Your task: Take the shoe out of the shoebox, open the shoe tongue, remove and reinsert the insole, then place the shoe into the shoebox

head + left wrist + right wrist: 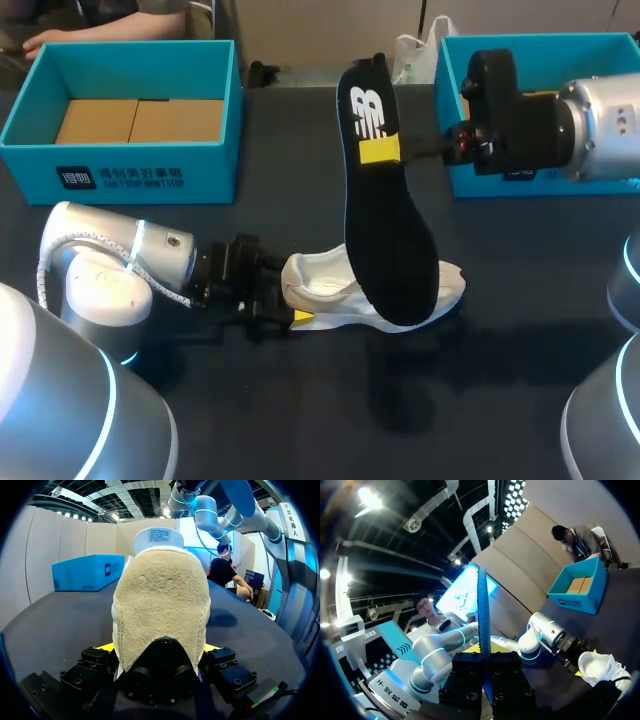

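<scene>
Left arm [120, 265] comes in from 8 o'clock, low over the dark table [300, 420], with its wrist pointing toward 3 o'clock. Left gripper [292, 312] is clamped on the back of the shoe [330, 285]. From the left wrist, the tan heel [160, 610] fills the space between the fingers, and a yellow tip [106, 647] presses against each side of it. The white shoe stands on its sole near the table's middle, with its heel toward 9 o'clock, its toe toward 3 o'clock and its mouth open upward.

Over the front half of the shoe hangs the black insole [385, 210], held up in the air, roughly upright and leaning a little. Its broad front end is lowest, at 6 o'clock, and overlaps the toe of the shoe from above; I cannot tell whether the two touch. Its narrow end, which bears a white mark, points to 12 o'clock. Right gripper [388, 150] is closed on the insole just below that mark, and one yellow pad lies flat on the black face. From the right wrist the insole shows edge-on as a thin dark blade between the two fingers. Right arm [590, 125] reaches in from 3 o'clock.

Farther back, a teal left box [120, 170] stands open at 10 o'clock from the shoe, with brown card on its floor. A matching right box [540, 55] stands at 2 o'clock, partly hidden behind the right arm
</scene>
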Controlling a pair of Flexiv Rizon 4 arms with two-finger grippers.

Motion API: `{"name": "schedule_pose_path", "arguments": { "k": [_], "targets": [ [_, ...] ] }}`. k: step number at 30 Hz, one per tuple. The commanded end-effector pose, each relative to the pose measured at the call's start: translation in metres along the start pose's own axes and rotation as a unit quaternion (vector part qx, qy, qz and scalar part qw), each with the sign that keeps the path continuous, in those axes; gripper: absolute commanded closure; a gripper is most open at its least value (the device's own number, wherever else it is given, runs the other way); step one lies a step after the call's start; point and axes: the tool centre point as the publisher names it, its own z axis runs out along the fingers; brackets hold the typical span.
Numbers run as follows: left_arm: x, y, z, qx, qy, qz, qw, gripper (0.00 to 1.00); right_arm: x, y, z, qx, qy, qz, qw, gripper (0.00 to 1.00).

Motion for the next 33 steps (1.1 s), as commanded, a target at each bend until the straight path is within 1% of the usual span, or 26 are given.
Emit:
{"name": "schedule_pose_path", "arguments": {
  "k": [1,2,3,4,5,10,15,20,21,33],
  "targets": [
    [0.0,0.0,0.001,-0.001,0.0,0.0,1.0,1.0,-0.002,0.002,0.004,0.002,0.0,0.001,1.0,1.0],
    [0.001,-0.002,-0.003,-0.004,0.003,-0.001,1.0,0.94,-0.002,0.002,0.004,0.002,0.0,0.001,1.0,1.0],
    [0.002,-0.003,-0.005,-0.001,0.01,0.003,1.0,0.56,-0.002,0.002,0.004,0.002,0.0,0.001,1.0,1.0],
    [0.003,-0.003,-0.007,-0.004,0.009,0.004,1.0,0.22,-0.002,0.002,0.004,0.002,0.0,0.001,1.0,1.0],
    [0.004,-0.004,-0.009,-0.01,0.006,0.006,1.0,0.0,-0.002,0.002,0.004,0.002,0.0,0.001,1.0,1.0],
    [0.005,-0.009,-0.019,-0.015,0.004,0.0,1.0,0.0,-0.002,0.002,0.004,0.002,0.0,0.001,1.0,1.0],
    [0.007,-0.015,-0.028,-0.035,0.004,-0.003,0.999,0.0,-0.002,0.002,0.004,0.002,0.0,0.001,1.0,1.0],
    [0.008,-0.017,-0.035,-0.091,0.006,-0.007,0.996,0.0,-0.002,0.002,0.004,0.002,0.0,0.001,1.0,1.0],
    [0.008,-0.018,-0.037,-0.103,0.009,-0.02,0.994,0.0,-0.002,0.002,0.004,0.002,0.0,0.001,1.0,1.0],
    [0.008,-0.018,-0.037,-0.103,0.009,-0.02,0.994,0.0,-0.002,0.002,0.004,0.002,0.0,0.001,1.0,1.0]
  ]
}}
